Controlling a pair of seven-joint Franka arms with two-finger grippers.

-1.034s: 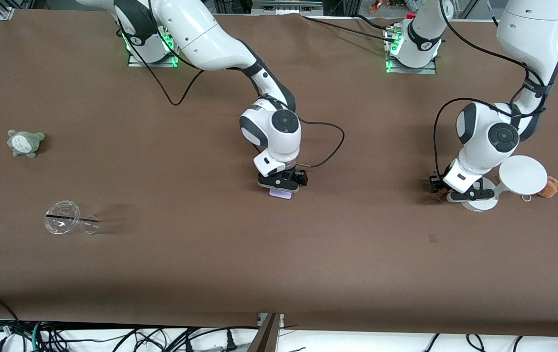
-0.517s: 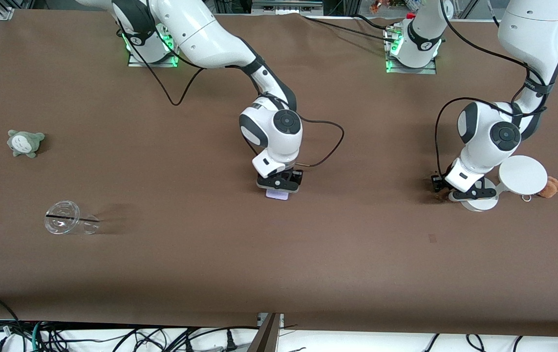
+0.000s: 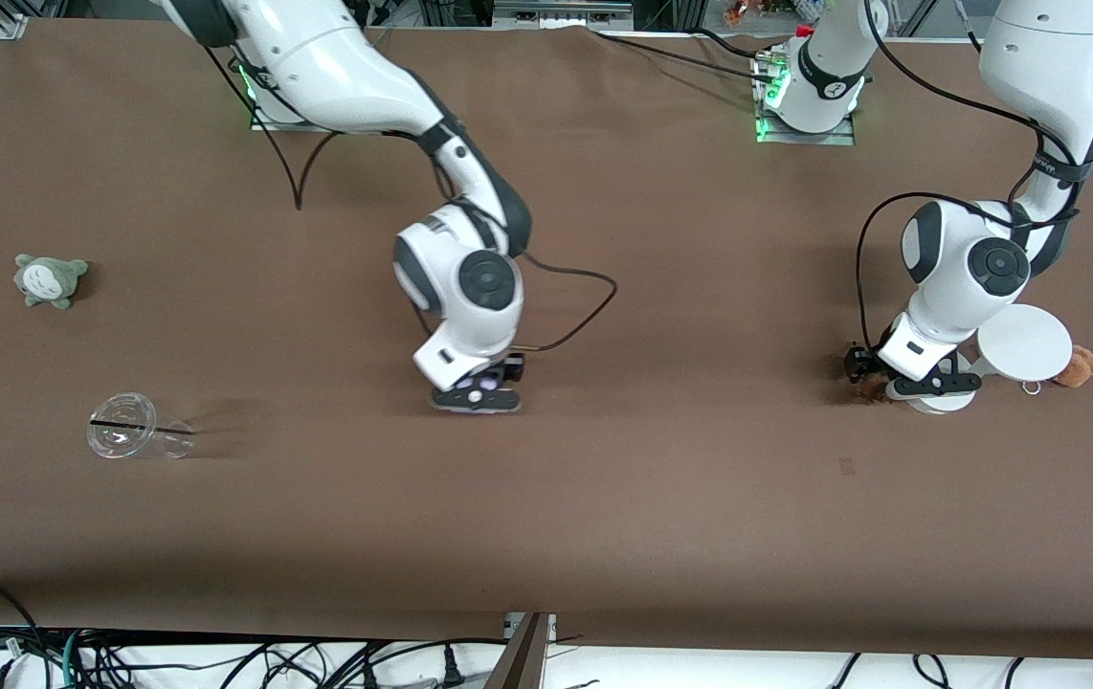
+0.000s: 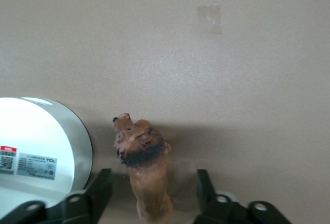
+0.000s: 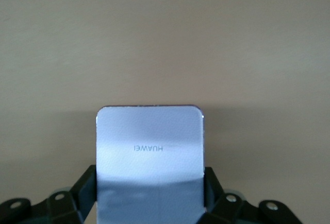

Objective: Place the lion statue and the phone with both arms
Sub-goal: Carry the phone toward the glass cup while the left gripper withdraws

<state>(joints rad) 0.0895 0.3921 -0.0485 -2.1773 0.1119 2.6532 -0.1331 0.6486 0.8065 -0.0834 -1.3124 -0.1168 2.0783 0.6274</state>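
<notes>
The phone [image 5: 149, 147], a flat pale lavender-white rectangle, is clamped between my right gripper's [image 5: 149, 183] fingers. In the front view that gripper [image 3: 477, 397] hangs low over the middle of the table, and only a sliver of the phone [image 3: 475, 393] shows. The lion statue [image 4: 144, 167], orange-brown with a dark mane, lies on the table between my left gripper's [image 4: 153, 183] open fingers, with a gap on each side. In the front view the left gripper [image 3: 901, 385] is down at the table beside the white stand's base, with the lion statue [image 3: 864, 385] partly hidden under it.
A white round stand [image 3: 1023, 343] stands next to the left gripper; its base shows in the left wrist view [image 4: 36, 147]. A tan plush bear [image 3: 1079, 366] lies beside it. A grey-green plush toy [image 3: 49, 279] and a tipped clear cup [image 3: 130, 428] lie toward the right arm's end.
My right gripper has carried the phone toward the right arm's end of the table and nearer to the front camera. The left gripper has barely moved, staying around the lion statue.
</notes>
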